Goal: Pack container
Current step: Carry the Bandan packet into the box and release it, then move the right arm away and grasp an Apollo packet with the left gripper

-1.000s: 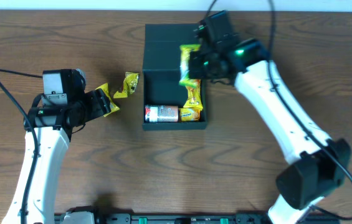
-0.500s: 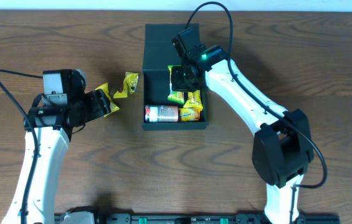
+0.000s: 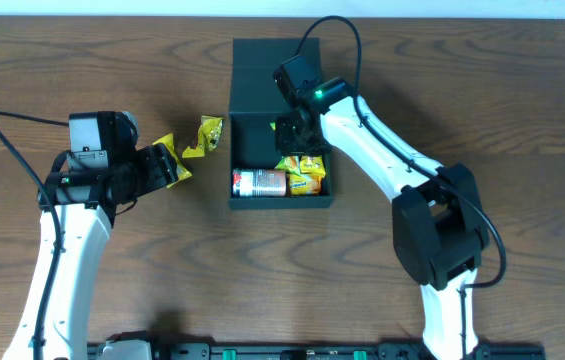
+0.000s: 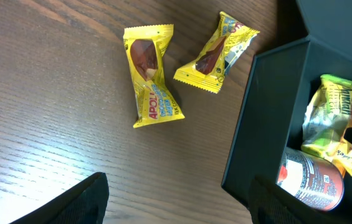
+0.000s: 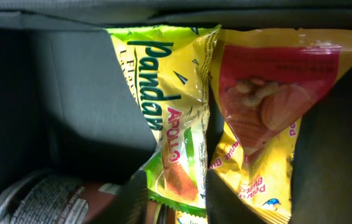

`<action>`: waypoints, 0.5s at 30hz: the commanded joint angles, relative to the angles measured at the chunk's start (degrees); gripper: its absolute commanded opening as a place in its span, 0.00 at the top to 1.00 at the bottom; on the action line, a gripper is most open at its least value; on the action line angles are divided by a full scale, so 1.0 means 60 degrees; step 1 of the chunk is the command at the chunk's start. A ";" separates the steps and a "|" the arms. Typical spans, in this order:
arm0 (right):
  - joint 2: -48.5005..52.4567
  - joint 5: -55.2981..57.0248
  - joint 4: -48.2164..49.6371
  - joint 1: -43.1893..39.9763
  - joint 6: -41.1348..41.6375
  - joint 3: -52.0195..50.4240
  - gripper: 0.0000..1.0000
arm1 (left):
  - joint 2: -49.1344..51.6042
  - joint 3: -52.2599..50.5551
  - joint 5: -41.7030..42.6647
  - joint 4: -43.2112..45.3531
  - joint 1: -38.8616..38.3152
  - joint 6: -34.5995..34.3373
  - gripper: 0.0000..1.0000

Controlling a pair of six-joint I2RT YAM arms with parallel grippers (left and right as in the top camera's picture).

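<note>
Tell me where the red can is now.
Overhead, the red can lies inside the container, in its near left corner, beside the yellow packets.

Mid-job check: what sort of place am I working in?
Likely a lab test bench: a wood-grain table, two robot arms rising from its near edge with loose cables, and a dark green container with snack packets beside it.

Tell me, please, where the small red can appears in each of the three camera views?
Overhead: the red can lies on its side near picture centre, in the lower left corner of the container.
Left wrist: lower right of the picture, just inside the container wall.
Right wrist: bottom left corner, only partly visible.
Shared landmark: the container's dark walls, around the can in every view.
</note>
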 commanded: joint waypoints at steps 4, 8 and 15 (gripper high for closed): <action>-0.0189 0.0076 -0.0470 -0.0131 -0.0466 0.0641 0.62 | -0.0069 -0.0062 -0.0102 -0.0044 0.0040 0.0193 0.27; -0.0634 0.0095 -0.1366 -0.0335 -0.1188 0.2197 0.67 | -0.0069 -0.0062 -0.0106 0.0073 0.0033 0.0699 0.28; -0.2499 0.0335 -0.1982 -0.0801 -0.3096 0.3887 0.58 | 0.0368 -0.0062 0.0000 0.1362 -0.0379 0.2328 0.25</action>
